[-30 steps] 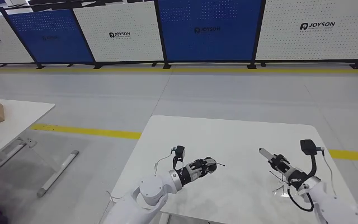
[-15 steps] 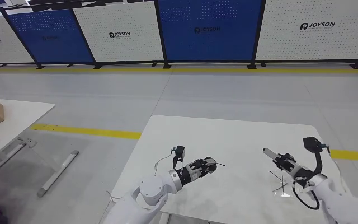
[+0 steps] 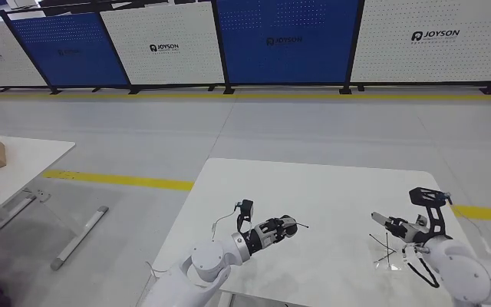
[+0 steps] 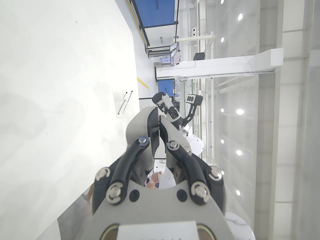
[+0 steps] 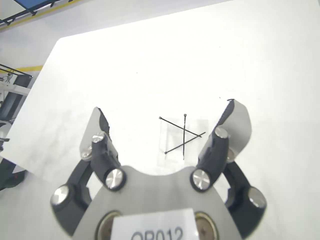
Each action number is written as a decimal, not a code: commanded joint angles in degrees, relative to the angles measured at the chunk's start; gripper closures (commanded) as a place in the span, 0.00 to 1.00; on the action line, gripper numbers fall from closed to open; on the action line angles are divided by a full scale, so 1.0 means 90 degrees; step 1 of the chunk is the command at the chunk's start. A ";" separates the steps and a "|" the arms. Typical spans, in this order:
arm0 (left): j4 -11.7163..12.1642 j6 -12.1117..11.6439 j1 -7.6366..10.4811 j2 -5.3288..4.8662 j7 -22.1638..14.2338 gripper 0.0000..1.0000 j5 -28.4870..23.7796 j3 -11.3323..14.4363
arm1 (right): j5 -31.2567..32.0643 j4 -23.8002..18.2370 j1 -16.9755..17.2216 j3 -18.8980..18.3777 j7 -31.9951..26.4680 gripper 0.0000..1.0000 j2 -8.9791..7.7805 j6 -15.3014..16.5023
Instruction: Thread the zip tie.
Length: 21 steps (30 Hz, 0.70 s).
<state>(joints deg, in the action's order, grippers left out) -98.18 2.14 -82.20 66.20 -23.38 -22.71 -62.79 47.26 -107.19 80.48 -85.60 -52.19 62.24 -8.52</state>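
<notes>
table (image 3: 307, 199) — smooth, white (matt) | zip ties (image 5: 184, 136) — black plastic

We count three black zip ties (image 5: 183, 137), lying crossed on one clear sheet (image 5: 202, 123). One more thin dark strip (image 3: 303, 226) juts from the left gripper (image 4: 157, 118), too small to name. There are two grippers, counting the right gripper (image 5: 165, 106), plus two white tables (image 3: 322, 184) and two blue panels (image 3: 288, 38).

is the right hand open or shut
Open. The right hand holds its fingers wide apart, nothing between them; the thin black zip ties lie on the white table beyond.
</notes>
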 commanded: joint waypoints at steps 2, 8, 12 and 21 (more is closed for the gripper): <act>0.0000 0.0000 0.0000 0.0000 0.0000 1.00 0.0000 0.0000 | 0.0001 0.0000 0.0000 0.0000 -0.0001 0.00 0.0000 0.0000; 0.0000 0.0000 0.0000 0.0000 0.0000 1.00 0.0000 0.0000 | 0.0606 0.0045 0.0006 0.0125 -0.0356 0.00 -0.0039 0.0111; 0.0000 0.0000 0.0000 0.0000 0.0000 1.00 0.0000 0.0000 | 0.1395 -0.0140 -0.0115 0.0409 -0.0862 0.00 -0.0052 -0.0091; 0.0000 0.0000 0.0000 0.0000 0.0000 1.00 0.0000 0.0000 | 0.1374 -0.0186 -0.0144 0.0365 -0.0940 0.00 -0.0061 0.0045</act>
<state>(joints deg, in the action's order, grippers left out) -98.18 2.14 -82.20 66.20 -23.38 -22.71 -62.79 59.62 -108.86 79.19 -82.31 -60.65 61.69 -8.11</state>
